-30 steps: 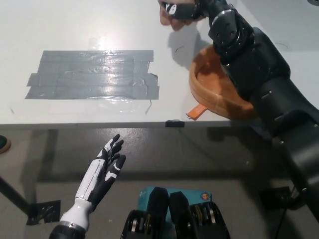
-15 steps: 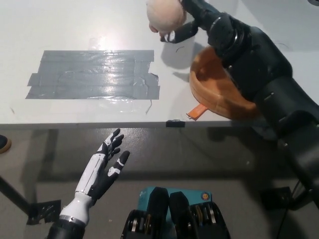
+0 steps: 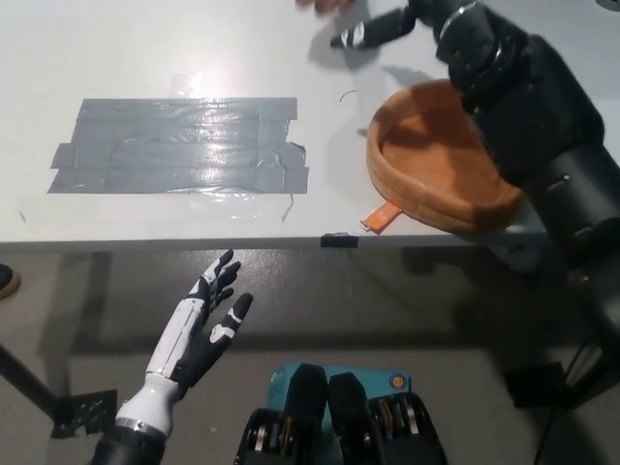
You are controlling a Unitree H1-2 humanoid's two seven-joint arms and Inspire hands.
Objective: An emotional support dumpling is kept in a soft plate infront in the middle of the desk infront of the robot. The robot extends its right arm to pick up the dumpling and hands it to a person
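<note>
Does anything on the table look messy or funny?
Yes. A big patch of grey tape is stuck on the white table, its strips overlapping unevenly with wrinkled, ragged edges. The orange plate sits at the table's front edge, empty, with a small orange tag poking out from under it.

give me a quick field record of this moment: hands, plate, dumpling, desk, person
right hand: black, stretched over the far desk edge, fingers apart, holding nothing
left hand: white, open, resting below the desk's near edge
plate: orange, soft, nothing in it
dumpling: not in view
desk: white, with a grey tape patch
person: only fingertips at the top edge
</note>
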